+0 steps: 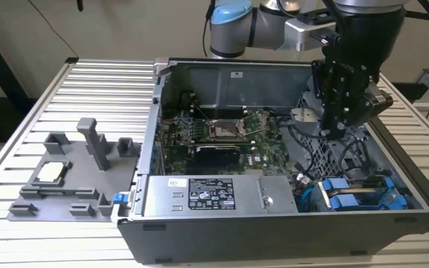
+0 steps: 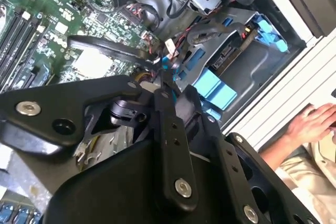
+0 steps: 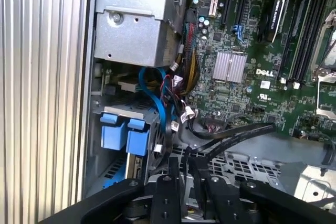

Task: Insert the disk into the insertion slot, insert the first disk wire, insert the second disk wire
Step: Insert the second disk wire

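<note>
Slatted metal table (image 1: 103, 84), beige wall (image 1: 125, 28) behind

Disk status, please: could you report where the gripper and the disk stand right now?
Gripper low inside the case, over the perforated cage. Blue carriers seated in the bay. Black cables cross close by the gripper.

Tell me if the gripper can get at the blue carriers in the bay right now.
Probably yes: the blue carriers lie uncovered in the open case, near the gripper. Loose cables beside them might snag.
</note>
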`<state>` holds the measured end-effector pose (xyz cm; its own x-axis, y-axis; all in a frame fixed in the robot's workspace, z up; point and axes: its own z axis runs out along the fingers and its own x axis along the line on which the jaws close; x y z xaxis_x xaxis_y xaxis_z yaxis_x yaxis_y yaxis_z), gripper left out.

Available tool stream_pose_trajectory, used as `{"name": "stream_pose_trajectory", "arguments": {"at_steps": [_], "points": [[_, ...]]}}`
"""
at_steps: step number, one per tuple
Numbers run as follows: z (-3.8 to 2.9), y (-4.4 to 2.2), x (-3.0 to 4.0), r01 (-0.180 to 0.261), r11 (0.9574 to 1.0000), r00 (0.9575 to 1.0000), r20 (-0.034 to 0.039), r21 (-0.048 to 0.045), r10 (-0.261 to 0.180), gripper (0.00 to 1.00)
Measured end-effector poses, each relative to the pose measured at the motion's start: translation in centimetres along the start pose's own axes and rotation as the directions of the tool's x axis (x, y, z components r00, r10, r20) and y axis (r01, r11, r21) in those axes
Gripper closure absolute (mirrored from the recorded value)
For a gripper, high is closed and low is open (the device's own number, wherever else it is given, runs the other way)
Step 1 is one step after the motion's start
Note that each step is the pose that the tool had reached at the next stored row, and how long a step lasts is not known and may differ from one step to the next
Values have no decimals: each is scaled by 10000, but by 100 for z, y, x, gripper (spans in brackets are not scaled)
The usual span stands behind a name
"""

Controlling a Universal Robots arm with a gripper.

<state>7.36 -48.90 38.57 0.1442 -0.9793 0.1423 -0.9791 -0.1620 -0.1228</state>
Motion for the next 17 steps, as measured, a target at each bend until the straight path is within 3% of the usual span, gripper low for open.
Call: {"name": "stream_pose_trajectory", "arguments": {"at_steps": [1,2,5,11,14,15,17], "points": [[2,2,-5,0,10000,10000,-6,0,0,73],[10,4,-19,0,10000,10000,-31,4,0,67],[46,6,-79,3,10000,10000,-67,21,-3,67],[100,18,-112,13,10000,9997,-250,28,-13,67],[100,19,-112,8,10000,9996,-284,23,-7,69],[100,19,-113,7,10000,9996,-299,20,-6,76],[99,19,-112,4,10000,9994,-336,14,-4,76]]}}
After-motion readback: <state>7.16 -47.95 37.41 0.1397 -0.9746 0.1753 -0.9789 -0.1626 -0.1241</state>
